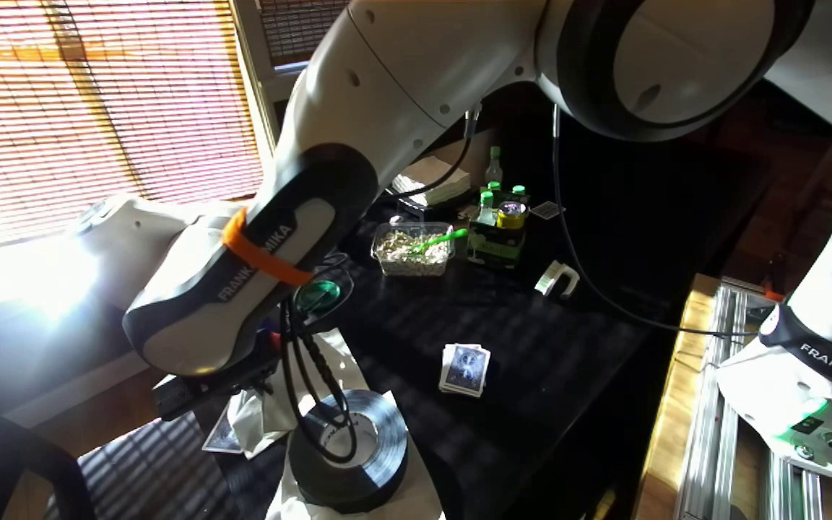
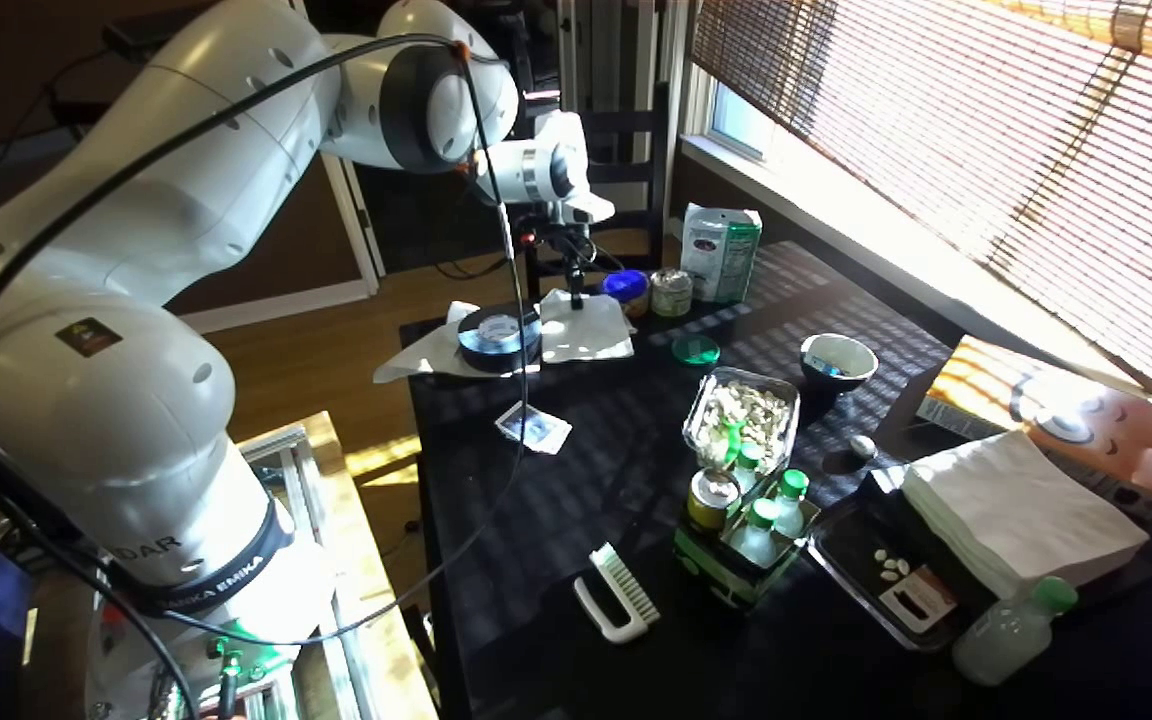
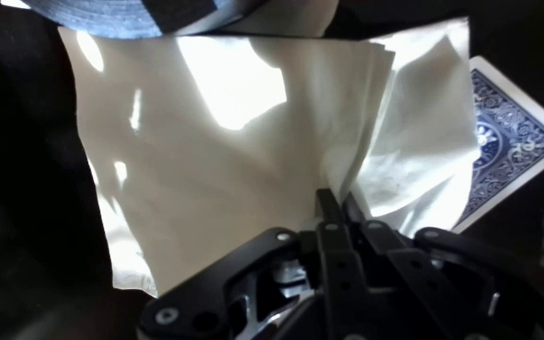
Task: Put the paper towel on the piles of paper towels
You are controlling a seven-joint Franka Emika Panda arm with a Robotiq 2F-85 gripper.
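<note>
The paper towel (image 3: 196, 156) is a pale beige-white sheet, creased into folds at its right part in the wrist view. It lies at the table's edge beside the tape roll in an exterior view (image 2: 591, 335), and part of it shows below the arm in an exterior view (image 1: 261, 422). My gripper (image 3: 338, 203) is shut on a fold of the towel, which rises between the fingertips. The gripper also points down onto the towel in an exterior view (image 2: 577, 300). The pile of paper towels (image 2: 1026, 510) is a whitish stack at the far end, partly behind the arm in an exterior view (image 1: 434, 177).
A tape roll (image 2: 498, 338) sits on another pale sheet beside the towel. A playing card (image 3: 508, 137) touches the towel's side. Cards (image 2: 533, 428), a food container (image 2: 746, 420), a bottle carrier (image 2: 736, 560), a brush (image 2: 616, 600), a bowl (image 2: 838, 362) and a black tray (image 2: 856, 550) are on the table.
</note>
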